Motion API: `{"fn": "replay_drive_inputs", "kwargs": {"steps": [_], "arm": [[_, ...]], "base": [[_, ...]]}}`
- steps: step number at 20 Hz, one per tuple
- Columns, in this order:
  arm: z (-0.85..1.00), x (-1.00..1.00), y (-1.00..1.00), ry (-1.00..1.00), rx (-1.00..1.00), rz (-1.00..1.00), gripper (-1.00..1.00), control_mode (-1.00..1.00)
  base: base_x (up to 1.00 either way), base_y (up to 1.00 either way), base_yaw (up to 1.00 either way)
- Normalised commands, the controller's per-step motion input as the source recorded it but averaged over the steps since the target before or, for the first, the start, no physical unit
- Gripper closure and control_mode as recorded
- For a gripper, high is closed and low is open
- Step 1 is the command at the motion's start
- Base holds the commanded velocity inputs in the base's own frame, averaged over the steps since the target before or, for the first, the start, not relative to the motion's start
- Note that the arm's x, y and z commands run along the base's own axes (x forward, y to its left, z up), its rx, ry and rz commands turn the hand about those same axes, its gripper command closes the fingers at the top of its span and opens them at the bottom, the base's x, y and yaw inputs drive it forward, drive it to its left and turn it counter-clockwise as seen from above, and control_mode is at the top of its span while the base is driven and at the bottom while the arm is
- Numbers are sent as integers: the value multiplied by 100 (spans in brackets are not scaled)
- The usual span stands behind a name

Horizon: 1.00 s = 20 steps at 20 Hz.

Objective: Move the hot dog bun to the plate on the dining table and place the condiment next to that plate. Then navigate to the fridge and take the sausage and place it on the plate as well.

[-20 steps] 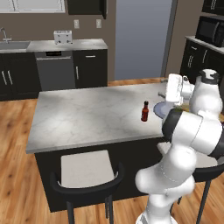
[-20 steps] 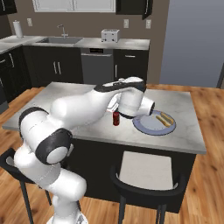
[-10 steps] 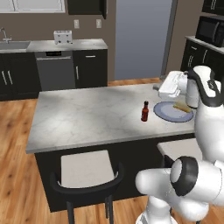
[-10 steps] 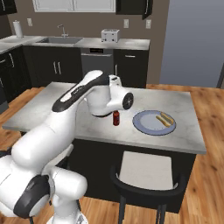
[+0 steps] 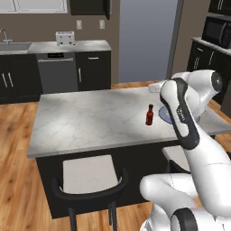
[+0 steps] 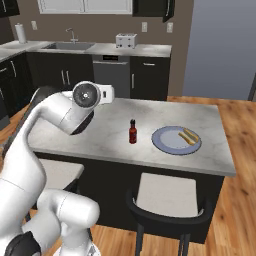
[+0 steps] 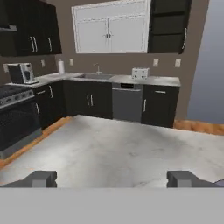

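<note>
Yellow-tan hot dog bun [image 6: 189, 135] lies on blue-grey plate [image 6: 167, 141], dining table [image 6: 100, 137]. Dark red condiment [image 6: 133, 132] upright just beside plate. Gripper [image 7: 112, 178] wide open, empty. Toaster [image 6: 126, 40] on far counter [image 6: 150, 49].

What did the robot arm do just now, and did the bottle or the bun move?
The arm pulled back from the plate and swung away to the robot's left, lifting clear of the dining table. The gripper is open, holding nothing. The condiment stayed standing beside the plate, and the hot dog bun stayed lying on it.
</note>
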Motion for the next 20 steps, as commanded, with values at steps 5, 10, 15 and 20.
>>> {"fn": "replay_drive_inputs", "kwargs": {"steps": [5, 10, 15, 20], "arm": [[18, -77, 0, 34, 0, -36, -100, -100], [11, -95, -5, 21, 0, -30, -100, -100], [0, -100, -11, 1, 0, -18, -100, -100], [0, -93, -12, 2, 3, -4, -100, -100]], "base": [[0, 0, 0], [0, 0, 0], [0, 0, 0], [0, 0, 0]]}}
